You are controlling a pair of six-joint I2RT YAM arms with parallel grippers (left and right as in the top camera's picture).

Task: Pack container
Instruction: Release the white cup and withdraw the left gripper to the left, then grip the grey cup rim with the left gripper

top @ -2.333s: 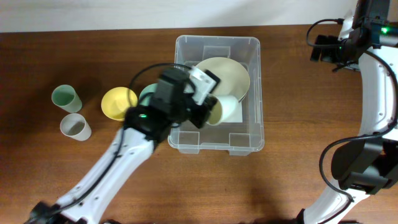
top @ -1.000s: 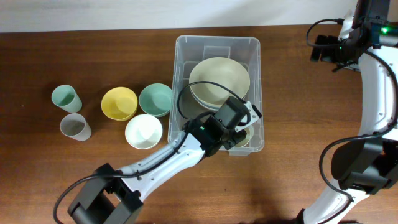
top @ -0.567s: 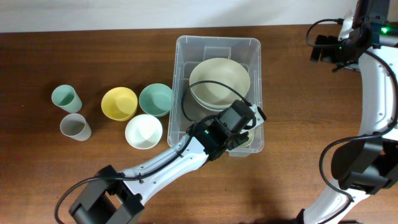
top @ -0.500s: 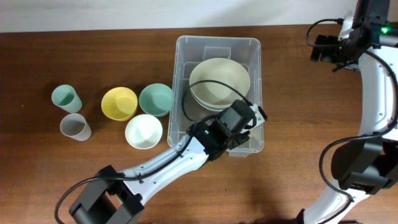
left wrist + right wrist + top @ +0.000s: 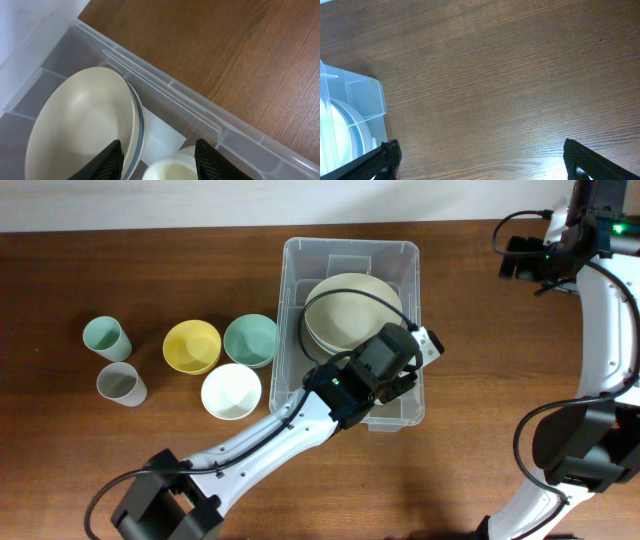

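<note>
The container [image 5: 350, 245] is a clear tub at the table's middle, with a cream bowl [image 5: 345, 305] stacked on a blue-rimmed one at its back. My left gripper [image 5: 398, 370] hovers over its front right part and hides what lies beneath in the overhead view. In the left wrist view the left gripper [image 5: 160, 162] stands open over a cream cup [image 5: 172, 169] on the tub's floor, next to the cream bowl [image 5: 80, 125], with a gap at the left finger. My right gripper [image 5: 480, 167] is wide open over bare wood at the far right, holding nothing.
Left of the tub stand a green bowl [image 5: 250, 340], a yellow bowl [image 5: 191, 345] and a white bowl [image 5: 231, 391]. Further left are a green cup [image 5: 106, 338] and a grey cup [image 5: 121, 383]. The tub's corner [image 5: 365, 100] shows at the right wrist view's left edge.
The left gripper went from shut to open, letting go of the cream cup inside the tub, and has shifted down and to the right a little. The right arm has not moved.
</note>
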